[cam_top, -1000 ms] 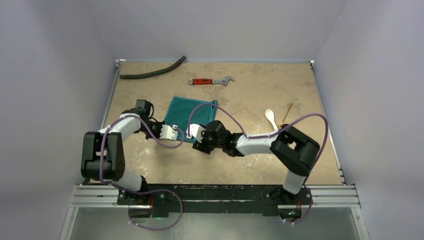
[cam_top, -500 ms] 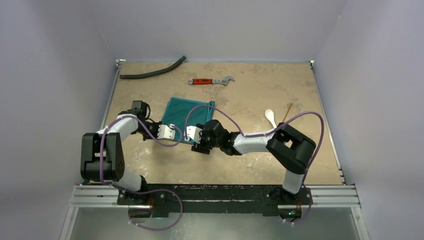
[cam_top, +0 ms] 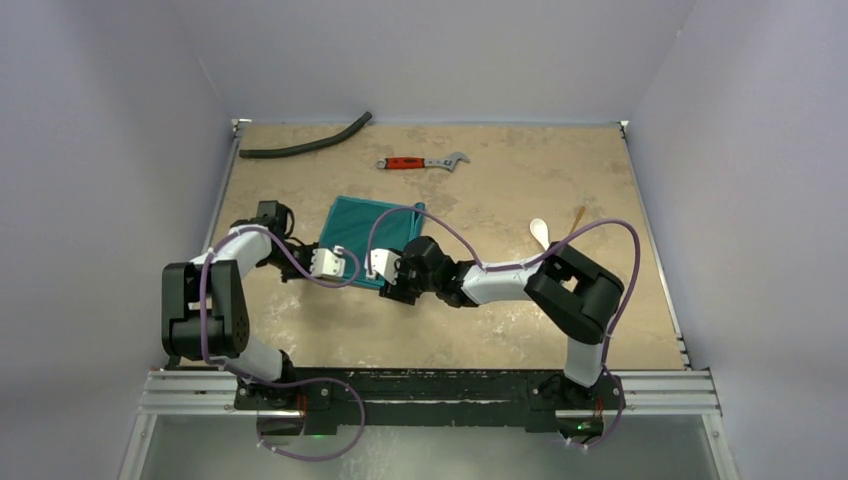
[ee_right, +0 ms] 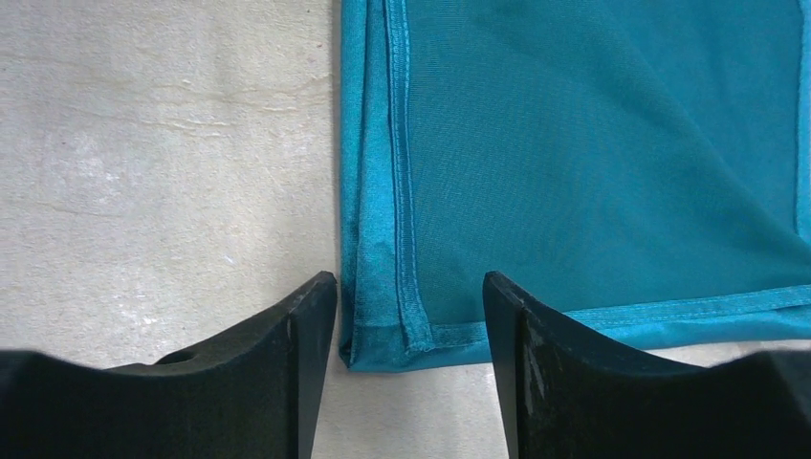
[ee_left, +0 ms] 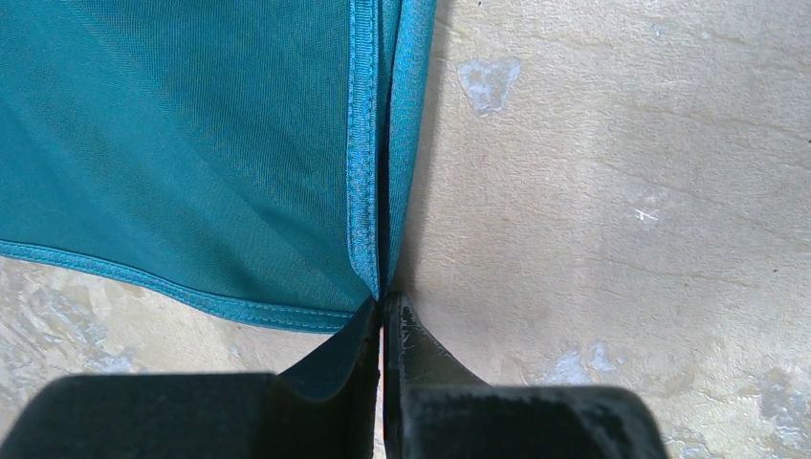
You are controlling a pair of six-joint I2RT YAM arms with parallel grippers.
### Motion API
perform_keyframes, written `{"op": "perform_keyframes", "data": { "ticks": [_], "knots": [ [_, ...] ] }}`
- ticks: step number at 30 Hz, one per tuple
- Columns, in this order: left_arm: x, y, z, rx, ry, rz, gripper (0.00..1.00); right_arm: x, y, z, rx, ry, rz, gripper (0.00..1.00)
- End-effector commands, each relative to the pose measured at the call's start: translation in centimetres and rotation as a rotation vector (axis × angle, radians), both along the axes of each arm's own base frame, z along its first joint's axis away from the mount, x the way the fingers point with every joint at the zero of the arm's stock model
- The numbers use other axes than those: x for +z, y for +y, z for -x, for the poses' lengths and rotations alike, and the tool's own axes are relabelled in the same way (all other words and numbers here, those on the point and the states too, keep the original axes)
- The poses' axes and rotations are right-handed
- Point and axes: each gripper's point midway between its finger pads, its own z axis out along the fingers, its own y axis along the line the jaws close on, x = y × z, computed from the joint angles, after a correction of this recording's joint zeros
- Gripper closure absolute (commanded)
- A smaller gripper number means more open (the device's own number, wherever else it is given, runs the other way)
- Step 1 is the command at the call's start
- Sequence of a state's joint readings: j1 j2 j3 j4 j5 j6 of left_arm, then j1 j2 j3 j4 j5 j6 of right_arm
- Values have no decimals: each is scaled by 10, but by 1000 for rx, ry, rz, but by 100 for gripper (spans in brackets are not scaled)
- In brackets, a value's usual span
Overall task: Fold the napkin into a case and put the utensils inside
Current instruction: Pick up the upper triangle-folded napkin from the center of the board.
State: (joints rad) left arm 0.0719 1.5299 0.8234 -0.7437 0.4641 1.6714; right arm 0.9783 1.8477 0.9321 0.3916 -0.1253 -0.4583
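Overhead: napkin on bench, spoon and wrench apart from it. Wrist views only: left fingers clamped on napkin hem; right fingers apart, straddling a folded corner.

A curved black hose lies near the far left corner of the mottled tan table, and a red-handled metal wrench lies apart to its right, near the far edge.
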Motion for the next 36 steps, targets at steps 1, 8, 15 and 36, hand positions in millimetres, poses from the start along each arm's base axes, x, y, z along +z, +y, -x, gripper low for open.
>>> {"op": "perform_keyframes", "data": {
  "ticks": [1,8,15,36],
  "knots": [
    [10,-5,-11,-3,-17,51,100,-33,-16,21,0,138,98,40],
    [14,-2,-12,5,-25,45,100,-32,-23,27,-90,217,69,46],
    [13,-2,-15,17,-20,50,100,-52,-26,29,-151,284,103,50],
    [34,-6,-26,52,-69,84,100,22,-11,-19,-222,25,-72,100]
  ]
}}
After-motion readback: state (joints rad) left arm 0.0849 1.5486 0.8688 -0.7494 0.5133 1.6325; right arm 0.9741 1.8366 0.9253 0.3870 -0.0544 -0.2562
